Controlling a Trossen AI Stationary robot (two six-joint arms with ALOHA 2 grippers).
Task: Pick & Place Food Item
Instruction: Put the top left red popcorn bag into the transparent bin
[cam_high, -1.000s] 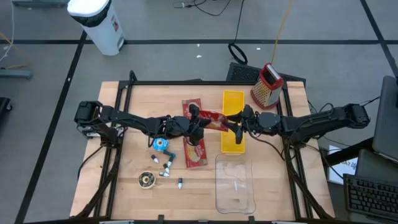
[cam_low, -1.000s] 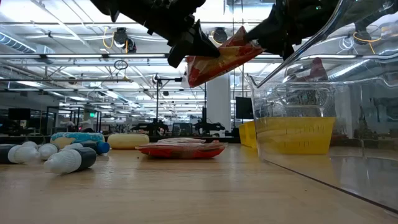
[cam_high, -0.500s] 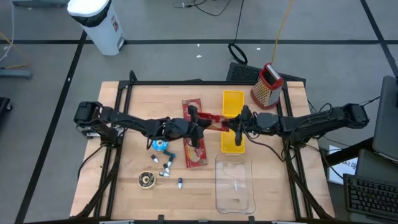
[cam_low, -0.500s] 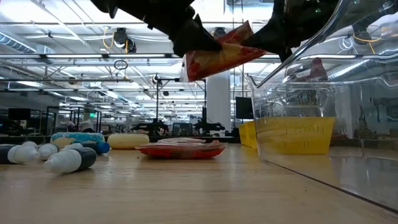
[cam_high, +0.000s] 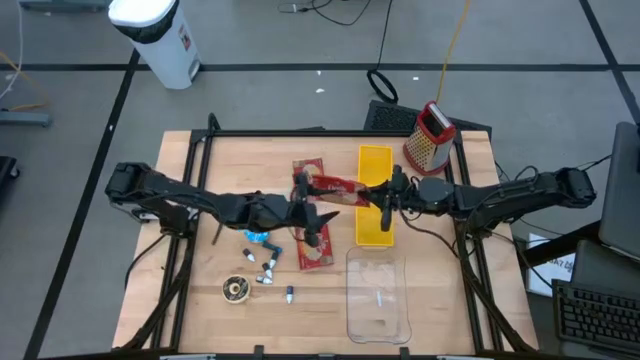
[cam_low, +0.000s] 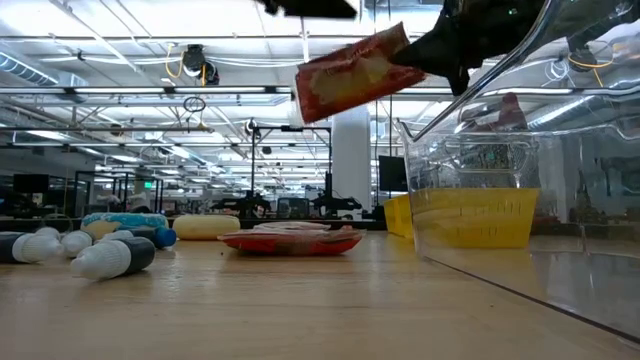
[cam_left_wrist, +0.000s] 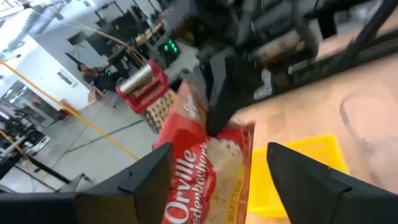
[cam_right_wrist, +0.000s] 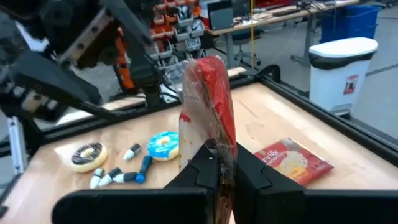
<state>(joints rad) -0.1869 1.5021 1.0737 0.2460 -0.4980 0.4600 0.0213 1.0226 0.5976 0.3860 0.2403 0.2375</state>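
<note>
We see the right claw (cam_high: 384, 197) clenched on a red popcorn bag (cam_high: 335, 186), holding it above the desk's (cam_high: 200, 300) middle; the left claw (cam_high: 307, 205) is released just beside it.

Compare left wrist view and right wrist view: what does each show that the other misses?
Left wrist only: red cheese grater and yellow tray. Right wrist only: second popcorn bag flat on the table, blue donut toy, white bin. Both: the lifted popcorn bag, pinched in the shut right gripper.
</note>
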